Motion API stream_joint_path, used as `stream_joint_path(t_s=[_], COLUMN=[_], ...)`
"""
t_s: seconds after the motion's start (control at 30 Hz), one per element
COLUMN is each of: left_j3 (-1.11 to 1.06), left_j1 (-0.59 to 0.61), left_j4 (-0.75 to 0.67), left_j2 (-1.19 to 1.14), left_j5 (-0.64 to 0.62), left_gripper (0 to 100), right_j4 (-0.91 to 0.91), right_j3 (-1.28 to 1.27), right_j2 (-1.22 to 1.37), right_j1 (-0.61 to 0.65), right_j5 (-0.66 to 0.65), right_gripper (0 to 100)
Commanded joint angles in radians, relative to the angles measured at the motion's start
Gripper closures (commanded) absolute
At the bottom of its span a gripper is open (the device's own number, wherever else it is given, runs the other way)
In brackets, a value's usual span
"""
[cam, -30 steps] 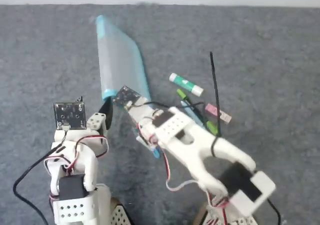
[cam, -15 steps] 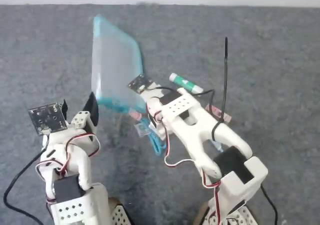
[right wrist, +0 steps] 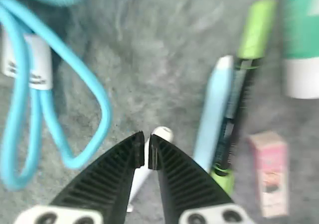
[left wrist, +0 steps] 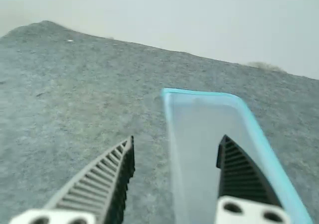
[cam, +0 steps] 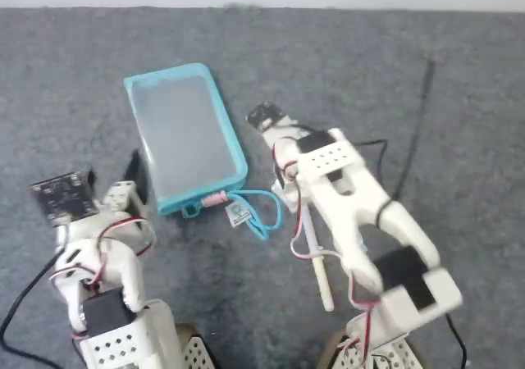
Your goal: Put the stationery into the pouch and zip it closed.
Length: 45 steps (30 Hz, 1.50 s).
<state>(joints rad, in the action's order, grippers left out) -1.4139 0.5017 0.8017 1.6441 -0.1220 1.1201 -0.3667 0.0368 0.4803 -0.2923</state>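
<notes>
Two robot arms stand side by side at the near edge of a grey, carpet-textured counter. A translucent pouch (cam: 184, 135) with turquoise trim lies flat in the left half of the counter, its long side running toward the far edge. A turquoise strap (cam: 261, 213) loops out from its near end beside a small pink tab (cam: 215, 198). The left end effector (left wrist: 177, 139) hovers beside the pouch's left long edge, released, with its ridged jaws spread wide and holding nothing. The right end effector (right wrist: 147, 137) points down at the counter, clenched to a thin slit with nothing between its jaws. A white pen (cam: 318, 266) lies on the counter directly beneath it. Just beside that pen lie a pale blue pen (right wrist: 212, 114) and a green pen (right wrist: 254, 30) touching side by side, with a green and white glue stick (right wrist: 301, 40) and a pink eraser (right wrist: 269, 171) nearby. None of the stationery is inside the pouch yet, so the task looks barely begun. The likely step is lifting the white pen. To do that well, the right jaws should open first, straddle the barrel crosswise near its middle, and keep away from the strap and the neighbouring pens. The left arm could then steady the pouch's mouth. Whether the zip is open cannot be told.
</notes>
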Motion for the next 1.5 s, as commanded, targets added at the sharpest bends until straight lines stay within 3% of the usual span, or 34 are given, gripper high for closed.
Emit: stream_joint_path(t_s=[0.0, 0.1, 0.27, 0.5, 0.67, 0.8, 1.03, 1.2, 1.47], left_j3=[0.119, 0.153, 0.153, 0.137, 0.048, -0.002, -0.012, -0.012, -0.064], left_j1=[0.141, 0.192, 0.313, 0.43, 0.516, 0.589, 0.603, 0.6, 0.58], left_j4=[-0.041, -0.04, -0.041, -0.046, -0.201, -0.293, -0.293, -0.292, -0.292], left_j2=[-0.035, -0.124, -0.259, -0.311, -0.313, -0.316, -0.316, -0.318, -0.313], left_j5=[0.046, 0.164, 0.339, 0.603, 0.721, 0.763, 0.779, 0.778, 0.779], left_gripper=[74, 74, 74, 74, 74, 74, 74, 74, 74], right_j4=[-0.007, -0.076, -0.194, -0.236, -0.277, -0.282, -0.272, -0.186, -0.036], right_j3=[-0.017, -0.094, -0.163, -0.061, 0.048, 0.146, 0.227, 0.235, 0.226], right_j2=[-0.202, -0.298, -0.335, -0.128, 0.064, 0.182, 0.32, 0.314, 0.197], right_j1=[0.053, 0.139, 0.277, 0.328, 0.377, 0.392, 0.392, 0.387, 0.289], right_j5=[-0.018, -0.054, -0.258, -0.413, -0.459, -0.468, -0.508, -0.508, -0.399], right_gripper=[98.8, 95.7, 82.4, 81.5, 81.5, 81.5, 83.6, 98.7, 99.1])
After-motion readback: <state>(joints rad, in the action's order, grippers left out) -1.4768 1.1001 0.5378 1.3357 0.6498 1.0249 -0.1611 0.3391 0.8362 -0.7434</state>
